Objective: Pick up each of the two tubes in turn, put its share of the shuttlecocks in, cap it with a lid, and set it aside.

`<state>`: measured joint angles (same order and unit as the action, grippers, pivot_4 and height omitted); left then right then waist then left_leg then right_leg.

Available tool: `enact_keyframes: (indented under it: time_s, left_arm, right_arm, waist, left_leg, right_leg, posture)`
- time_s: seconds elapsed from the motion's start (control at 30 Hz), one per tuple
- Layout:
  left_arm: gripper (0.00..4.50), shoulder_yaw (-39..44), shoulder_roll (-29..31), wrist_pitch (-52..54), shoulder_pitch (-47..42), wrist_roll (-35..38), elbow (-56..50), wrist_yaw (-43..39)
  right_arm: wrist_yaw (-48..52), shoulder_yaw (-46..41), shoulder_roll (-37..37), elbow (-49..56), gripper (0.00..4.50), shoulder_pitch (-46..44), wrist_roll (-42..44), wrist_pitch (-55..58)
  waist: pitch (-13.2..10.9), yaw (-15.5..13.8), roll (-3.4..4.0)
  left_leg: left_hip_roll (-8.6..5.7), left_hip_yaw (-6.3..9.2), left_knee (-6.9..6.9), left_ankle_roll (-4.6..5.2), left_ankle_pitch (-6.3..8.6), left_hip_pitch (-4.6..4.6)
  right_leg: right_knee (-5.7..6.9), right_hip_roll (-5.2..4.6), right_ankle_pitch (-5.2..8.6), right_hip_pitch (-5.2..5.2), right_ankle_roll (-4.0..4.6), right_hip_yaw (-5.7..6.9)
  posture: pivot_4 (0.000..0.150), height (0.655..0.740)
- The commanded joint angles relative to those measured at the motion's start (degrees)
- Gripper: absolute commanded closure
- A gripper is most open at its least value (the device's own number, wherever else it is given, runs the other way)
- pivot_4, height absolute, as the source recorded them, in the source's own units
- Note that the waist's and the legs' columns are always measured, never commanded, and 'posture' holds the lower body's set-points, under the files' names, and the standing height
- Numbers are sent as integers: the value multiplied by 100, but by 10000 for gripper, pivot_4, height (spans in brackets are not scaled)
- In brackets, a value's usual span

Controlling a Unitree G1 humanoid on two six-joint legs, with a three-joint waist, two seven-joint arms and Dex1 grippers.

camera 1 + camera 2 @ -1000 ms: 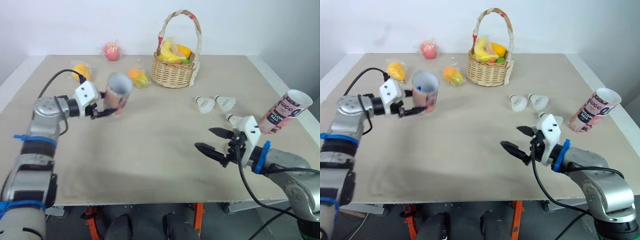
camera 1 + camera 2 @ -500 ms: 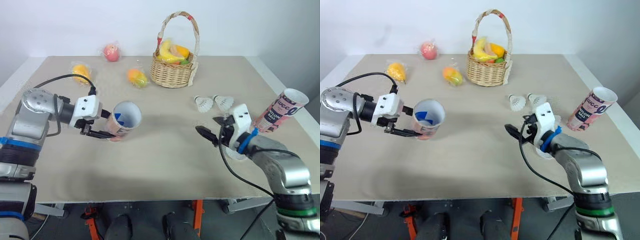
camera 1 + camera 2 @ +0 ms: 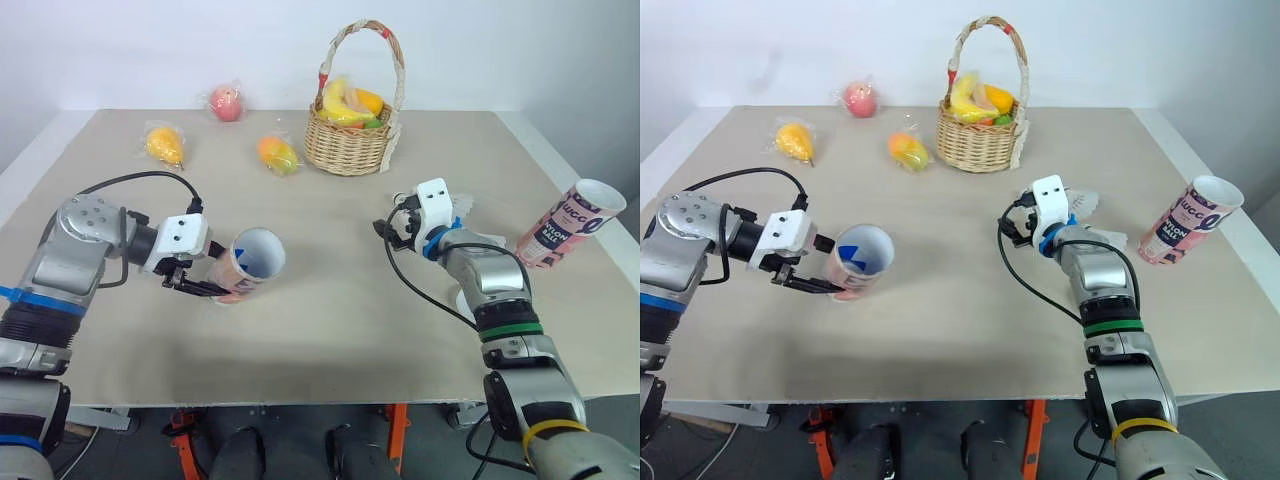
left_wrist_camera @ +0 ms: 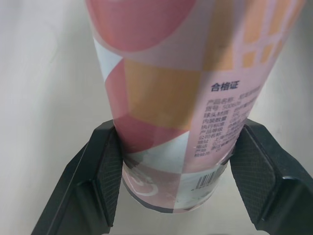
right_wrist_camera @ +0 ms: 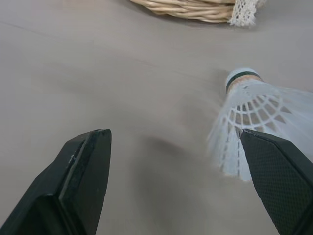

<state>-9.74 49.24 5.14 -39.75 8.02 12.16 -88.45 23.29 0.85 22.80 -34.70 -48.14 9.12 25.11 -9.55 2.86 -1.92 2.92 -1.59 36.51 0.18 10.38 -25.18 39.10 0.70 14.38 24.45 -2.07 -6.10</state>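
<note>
Left gripper (image 4: pixel 178 152) clamps the base of a pink tube (image 3: pixel 250 265), tilted with its open mouth upward, toward 9 o'clock on the surface (image 3: pixel 330 320). Right gripper (image 3: pixel 390 228), fingers spread wide and holding nothing, hangs low near the middle, a white shuttlecock (image 5: pixel 257 125) lying just beside 1 finger (image 5: pixel 279 171). The 2nd tube (image 3: pixel 572 224) stands at the 3 o'clock edge; a fruit basket (image 3: pixel 348 145) sits at 12 o'clock

Table (image 3: pixel 330 300), beige top. Back: wicker basket (image 3: pixel 347 140) w/ fruit; 3 wrapped fruits (image 3: pixel 278 154) to its left, apart. R edge: pink tube (image 3: pixel 570 225), open end up, standing. Centre-right: shuttlecock (image 5: pixel 254 117).
</note>
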Motion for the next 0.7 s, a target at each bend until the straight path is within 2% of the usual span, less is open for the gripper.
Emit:
enact_keyframes:
  time_s: [0.03,0.17,0.27,0.33,0.37,0.4,0.43,0.47,0.5,0.57,0.7]
  left_arm:
    - [14580,5,189,230,94,108,-393,-135]
    - [14580,-33,420,600,265,174,-781,-304]
    - [15614,-26,431,716,293,239,-915,-296]
    - [15614,-30,390,797,319,291,-973,-267]
    - [15614,-28,378,805,345,305,-986,-257]
    - [15614,-26,373,807,363,311,-995,-249]
    - [15614,-28,356,829,380,323,-1001,-230]
    - [15614,-31,339,852,394,344,-1008,-219]
    - [15614,-29,318,872,402,370,-1008,-208]
    - [15614,-34,280,898,416,397,-1002,-185]
    - [15614,-82,231,876,437,394,-943,-156]
  right_arm:
    - [-101,-70,-68,-501,0,-383,-173,-433]
    - [-316,-121,-171,-1328,0,-752,-373,-863]
    - [-393,-182,-235,-1772,7527,-939,-436,-1148]
    - [-369,-199,-295,-1972,15959,-1016,-461,-1340]
    - [-360,-200,-326,-2015,22571,-1033,-475,-1392]
    - [-352,-202,-346,-2050,25366,-1048,-489,-1427]
    - [-326,-199,-369,-2056,32071,-1042,-498,-1464]
    - [-310,-201,-389,-2051,35258,-1030,-508,-1490]
    - [-300,-201,-404,-2039,40282,-1018,-517,-1506]
    - [-257,-191,-418,-1961,43908,-964,-527,-1522]
    - [75,-119,-368,-1283,43908,-700,-506,-1655]
  waist:
    - [0,3,0]
    - [-2,44,3]
    - [-2,68,4]
    - [-2,72,4]
    - [-2,74,4]
    - [-2,76,4]
    - [-2,76,4]
    - [-2,76,5]
    - [-2,76,5]
    - [-2,76,5]
    - [-3,76,5]
  left_leg:
    - [0,0,-1,0,0,0]
    - [1,-3,-2,0,0,4]
    - [1,0,-4,0,0,5]
    - [1,1,-4,0,0,5]
    - [0,0,-4,0,0,5]
    - [0,0,-4,0,0,5]
    - [0,0,-4,0,0,5]
    - [0,1,-4,0,0,5]
    - [0,1,-4,0,0,5]
    - [-1,1,-4,0,0,5]
    - [-1,1,-3,0,0,6]
  right_leg:
    - [0,0,0,0,0,0]
    - [1,0,-1,0,2,-4]
    - [1,1,0,0,2,-1]
    - [1,1,0,-2,2,0]
    - [2,0,0,-2,2,-1]
    - [1,0,0,-2,2,-1]
    - [1,0,0,-2,2,-2]
    - [1,0,0,-2,2,-1]
    - [1,0,0,-2,2,-1]
    - [1,-1,0,-3,2,-1]
    - [1,-1,0,-4,1,-1]
  posture:
    - [1500,7371]
    - [1500,7371]
    - [1500,7371]
    - [1500,7371]
    - [1500,7371]
    - [1500,7371]
    - [1500,7371]
    - [1500,7371]
    - [1500,7371]
    - [1500,7371]
    - [1500,7371]
